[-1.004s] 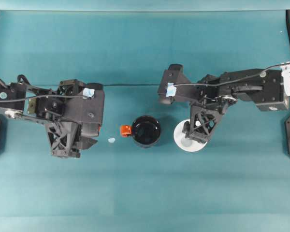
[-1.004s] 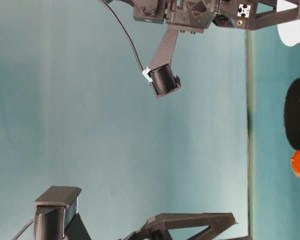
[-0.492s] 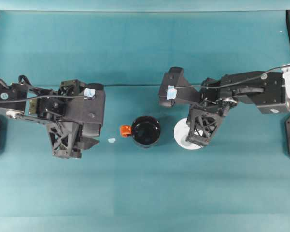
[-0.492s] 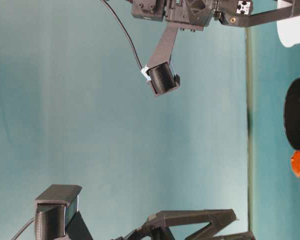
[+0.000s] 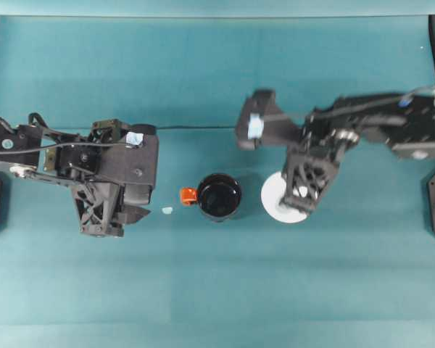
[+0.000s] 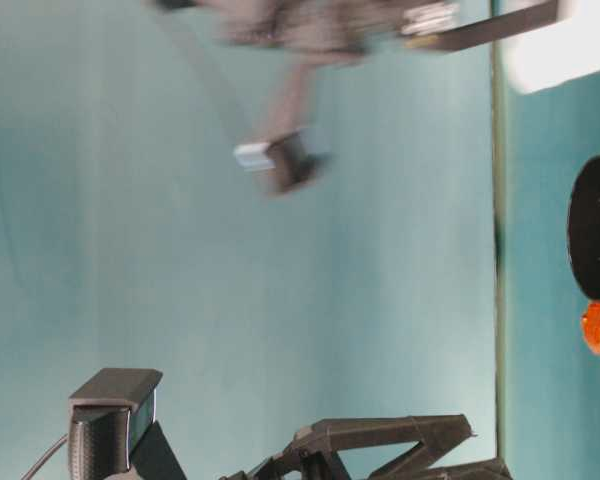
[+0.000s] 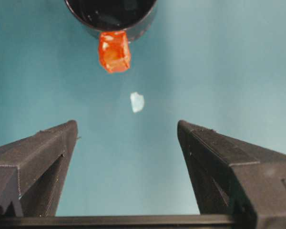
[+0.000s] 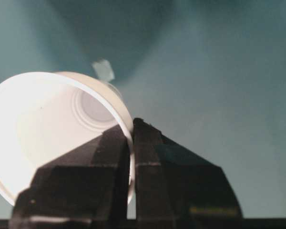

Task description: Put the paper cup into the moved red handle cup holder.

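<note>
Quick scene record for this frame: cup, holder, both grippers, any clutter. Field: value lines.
paper cup: white, right of the holder just above the teal table, wall pinched at the rim
red handle cup holder: black, upright, nothing inside; red handle points toward the left arm
right gripper: shut on the cup wall, one finger inside, one outside; arm motion-blurred
left gripper: open, holding nothing, facing the holder's handle
clutter: small pale scrap between left gripper and handle
cup in holder: not yet
</note>
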